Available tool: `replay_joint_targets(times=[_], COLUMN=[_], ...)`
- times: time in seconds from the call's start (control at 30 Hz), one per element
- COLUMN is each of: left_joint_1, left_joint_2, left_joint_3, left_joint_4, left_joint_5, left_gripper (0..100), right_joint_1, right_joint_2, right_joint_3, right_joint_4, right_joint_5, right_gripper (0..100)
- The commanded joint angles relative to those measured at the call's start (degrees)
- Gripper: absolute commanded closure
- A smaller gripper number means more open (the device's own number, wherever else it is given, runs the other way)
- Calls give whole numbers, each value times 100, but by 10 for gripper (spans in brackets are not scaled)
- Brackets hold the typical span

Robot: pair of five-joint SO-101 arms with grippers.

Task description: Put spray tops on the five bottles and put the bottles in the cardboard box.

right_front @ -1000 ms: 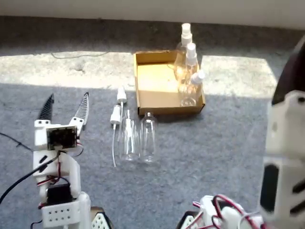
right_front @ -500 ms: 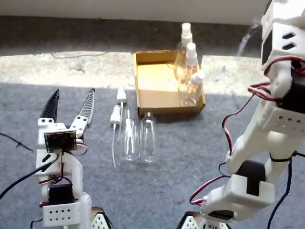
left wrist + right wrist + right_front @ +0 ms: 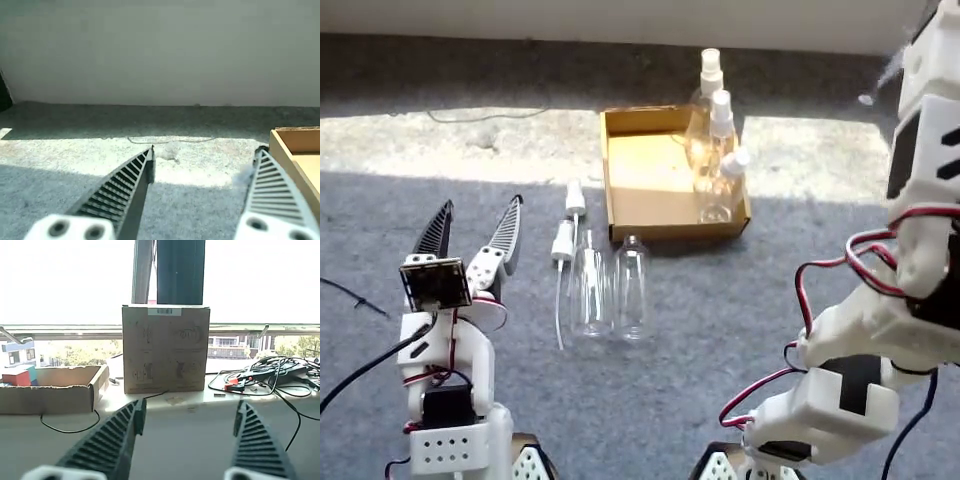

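Left gripper (image 3: 477, 215), spread wide, sits by the loose spray tops (image 3: 568, 220), likely readying a pick. Right gripper (image 3: 189, 412) gapes too.

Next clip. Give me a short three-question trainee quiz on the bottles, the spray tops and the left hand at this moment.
1. How many clear plastic bottles lie uncapped on the grey carpet outside the brown cardboard box?
2. True or false: the left hand is open and holds nothing.
3. The two loose white spray tops lie: A) inside the box; B) on the carpet beside the uncapped bottles; C) in the left hand.
Key: 1 two; 2 true; 3 B.
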Motion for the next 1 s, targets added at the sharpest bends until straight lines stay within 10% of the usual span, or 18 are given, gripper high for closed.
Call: replay_joint_targets(times=[0.0,0.97], left_joint_1=[75,57], left_joint_2=[-13,-13], left_joint_3=[127,127], left_joint_4=[545,571], left_joint_5=[35,35], left_gripper=[716,716], right_joint_1=[57,1059], right_joint_2=[224,-4], right_joint_3=[-875,-1402], right_joint_4=[31,-1560], right_joint_5=[281,185], right_gripper=[761,778])
